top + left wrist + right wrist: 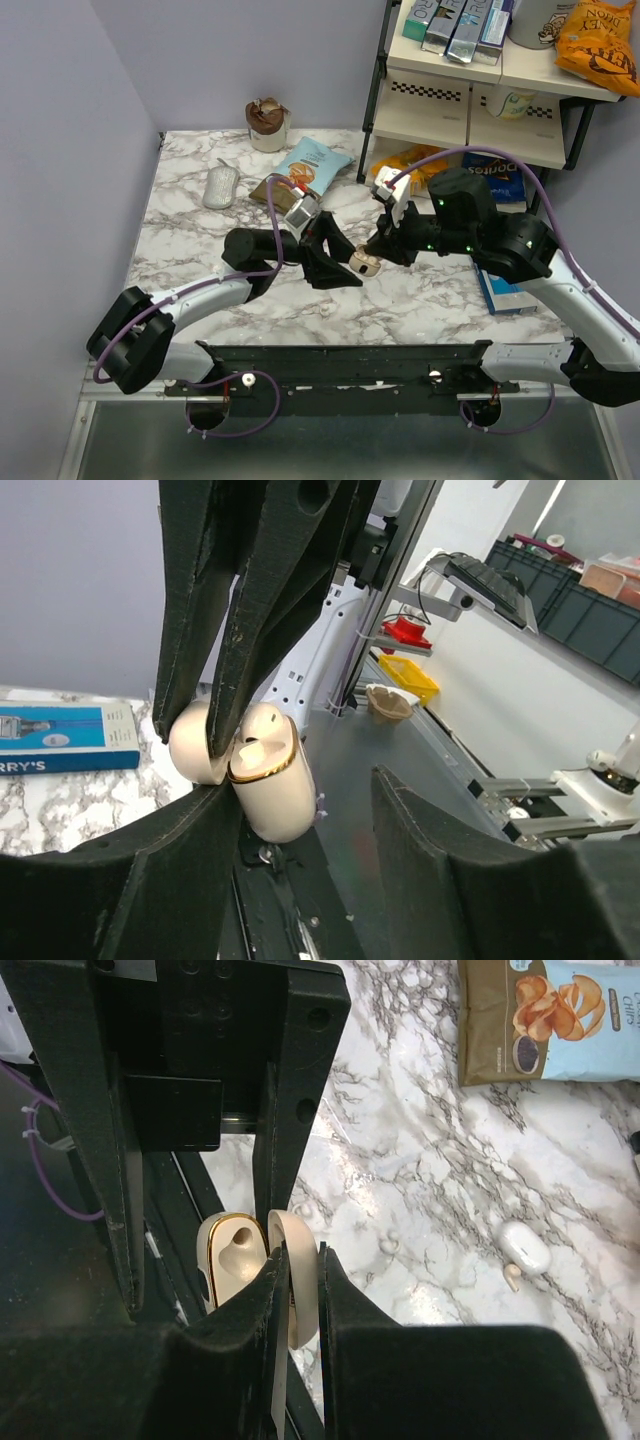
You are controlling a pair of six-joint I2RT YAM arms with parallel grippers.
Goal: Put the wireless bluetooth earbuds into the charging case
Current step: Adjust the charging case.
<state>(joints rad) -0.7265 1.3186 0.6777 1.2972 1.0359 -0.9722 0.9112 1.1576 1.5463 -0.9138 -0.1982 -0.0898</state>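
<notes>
right gripper (298, 1265) pinches the open lid of the small cream rounded plastic charging case (232, 1260). left gripper (300, 790) is spread apart around it. 1 small white plastic earbud (525, 1247) lies on the white marble desk (450, 1160).

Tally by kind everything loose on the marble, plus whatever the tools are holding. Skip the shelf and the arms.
charging case: 1
earbud: 1 in view
chip bag: 1
grey oval object: 1
brown-topped cup: 1
blue box: 1
Total: 6
</notes>
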